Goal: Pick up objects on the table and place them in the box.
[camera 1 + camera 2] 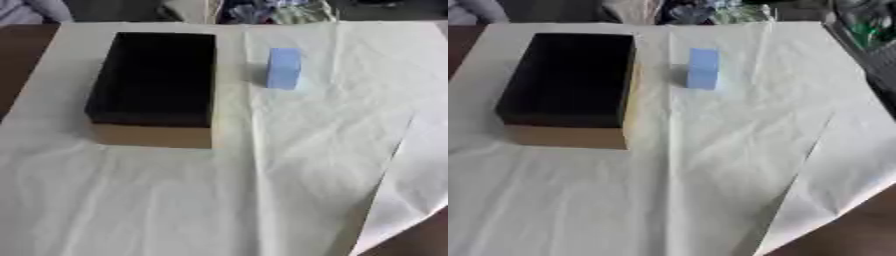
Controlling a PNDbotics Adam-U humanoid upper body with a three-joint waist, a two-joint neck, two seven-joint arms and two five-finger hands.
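An open box (153, 135) with tan cardboard walls and a dark, almost black interior sits on the table (22, 55), toward ten o'clock from the middle of the scene, its long side running away from the camera. Nothing can be made out inside it; the inside is too dark to tell. Just to the box's three o'clock side, near its far end and apart from it, stands a small pale blue block (283, 68), upright on the cloth, with a faint shadow on the side facing the box. Both rest on a creased off-white cloth (262, 190) that covers most of the table; bare brown wood shows at the nine o'clock edge and at the five o'clock corner, where a second sheet overlaps the first along a slanted edge. Neither robot hand appears in either view, so how their fingers stand cannot be told. Blurred clutter lies beyond the far edge at twelve o'clock.
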